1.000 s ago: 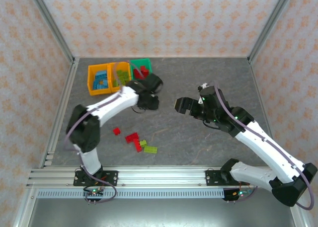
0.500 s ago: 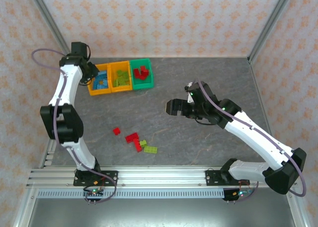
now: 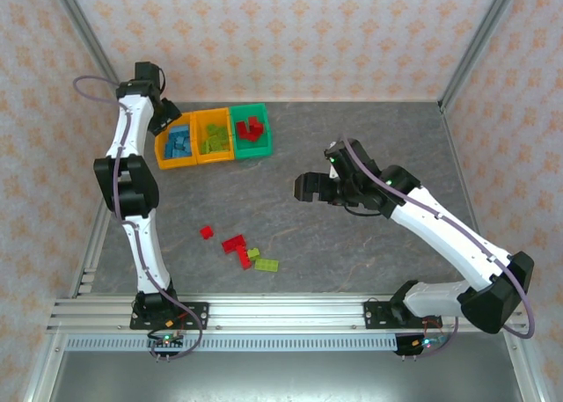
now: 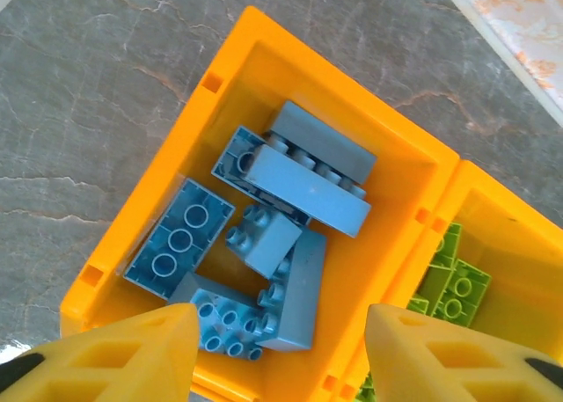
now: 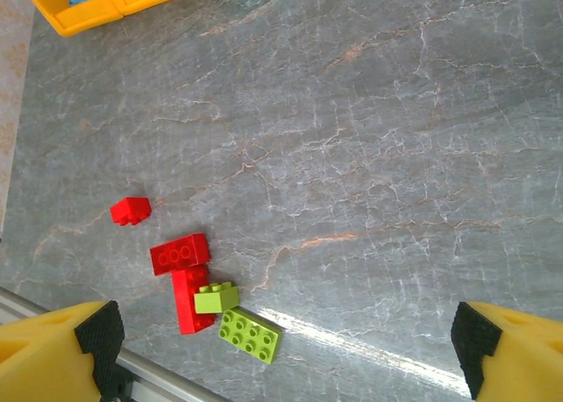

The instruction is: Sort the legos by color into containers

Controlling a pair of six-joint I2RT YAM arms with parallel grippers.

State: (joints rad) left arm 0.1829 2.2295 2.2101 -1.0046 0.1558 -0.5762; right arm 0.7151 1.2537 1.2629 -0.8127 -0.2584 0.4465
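Several blue bricks (image 4: 303,191) lie in the orange bin (image 4: 220,76) just below the left end effector (image 4: 280,354), spread and empty, while the right end effector (image 5: 286,354), spread wide and empty, hangs over bare counter, away from the loose bricks (image 5: 180,254).

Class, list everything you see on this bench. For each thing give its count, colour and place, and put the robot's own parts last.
containers: three, two orange-yellow and one green, joined in a row, far left of the table
blue legos: several, light blue, left orange-yellow container
binned lime legos: several, lime green, middle container
binned red legos: several, red, green container
loose red legos: three, red, near left of the table
loose lime legos: two, lime green, beside those
table: one, grey marbled
left gripper: open, above the blue legos
right gripper: open, above mid-table
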